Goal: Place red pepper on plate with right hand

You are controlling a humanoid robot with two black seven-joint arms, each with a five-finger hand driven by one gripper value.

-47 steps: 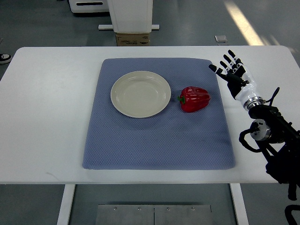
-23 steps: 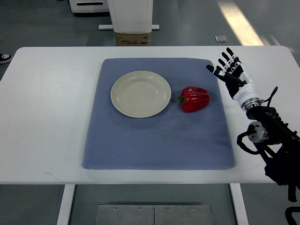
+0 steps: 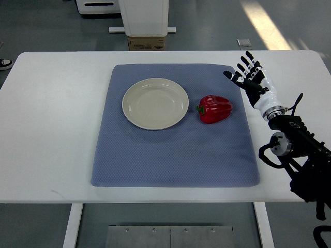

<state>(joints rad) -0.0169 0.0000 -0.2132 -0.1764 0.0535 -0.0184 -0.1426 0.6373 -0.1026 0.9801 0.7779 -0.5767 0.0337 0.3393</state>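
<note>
- top view: right hand (image 3: 249,78) comes in from the right edge, fingers (image 3: 242,58) spread wide, holding nothing, hovering over the far-right corner of the blue mat (image 3: 170,155).
- red pepper (image 3: 214,109) lies on its side on the mat, stem toward the plate (image 3: 155,103), just beside the plate's right rim, not touching it.
- hand is near the pepper, up and to its right, clearly apart from it.
- plate is cream-coloured, round, sits on the mat's far-centre area.
- mat lies on the white table (image 3: 51,113).
- cardboard box (image 3: 147,43) on the floor past the table's far edge.
</note>
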